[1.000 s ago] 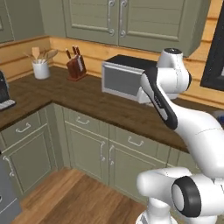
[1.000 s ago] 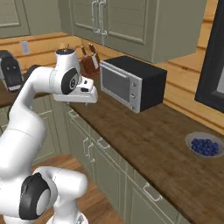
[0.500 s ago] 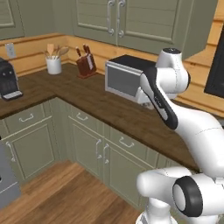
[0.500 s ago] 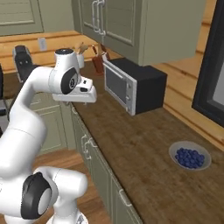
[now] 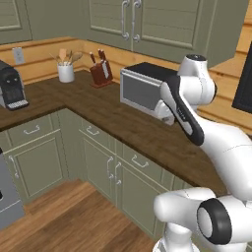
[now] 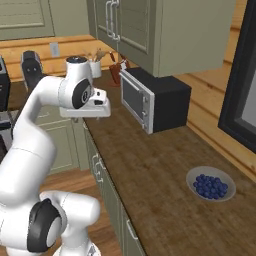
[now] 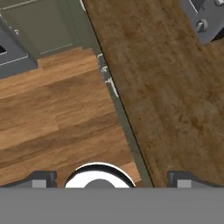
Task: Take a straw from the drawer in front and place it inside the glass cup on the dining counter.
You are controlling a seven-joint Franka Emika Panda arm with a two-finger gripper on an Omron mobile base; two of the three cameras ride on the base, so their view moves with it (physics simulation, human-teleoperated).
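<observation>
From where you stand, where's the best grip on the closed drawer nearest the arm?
Take the drawer by its silver bar handle, at mid-length, coming straight at the front from the floor side. The bar lies level and stands off the closed face, so set one jaw above it and one below.

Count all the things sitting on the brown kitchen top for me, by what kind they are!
Microwave: 1
Coffee machine: 1
Knife block: 1
White crock of utensils: 1
Bowl of blueberries: 1
Total: 5
</observation>
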